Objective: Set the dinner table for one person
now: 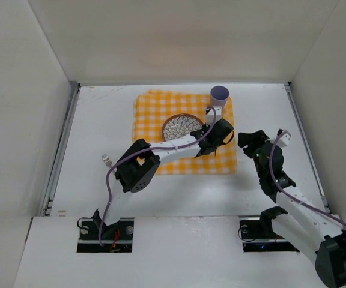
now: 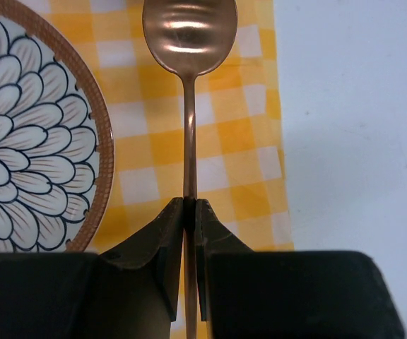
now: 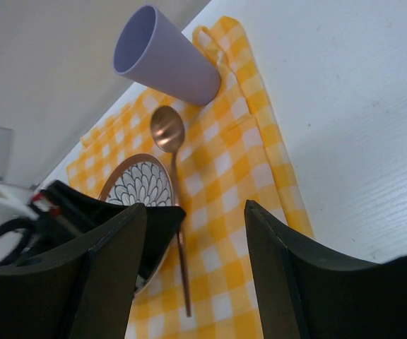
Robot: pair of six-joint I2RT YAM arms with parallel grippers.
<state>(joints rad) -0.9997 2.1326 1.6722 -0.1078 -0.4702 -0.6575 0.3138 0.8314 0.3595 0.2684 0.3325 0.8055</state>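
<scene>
On the white dinner table (image 1: 101, 120) lies a yellow-and-white checkered cloth (image 1: 155, 108). On it are a flower-patterned plate (image 1: 182, 126) with a brown rim and a lilac cup (image 1: 219, 95) at the far right corner. My left gripper (image 2: 189, 205) is shut on the handle of a copper spoon (image 2: 189, 127). The spoon runs along the cloth just right of the plate (image 2: 27, 127), its bowl pointing toward the cup (image 3: 168, 56). I cannot tell whether it touches the cloth. My right gripper (image 3: 196, 212) is open and empty, hovering right of the cloth (image 3: 239, 169).
A small silvery utensil, seemingly a fork (image 1: 106, 159), lies on the table left of the cloth, near the left arm's elbow. White walls enclose the table on three sides. Metal rails (image 1: 62, 144) run along its side edges.
</scene>
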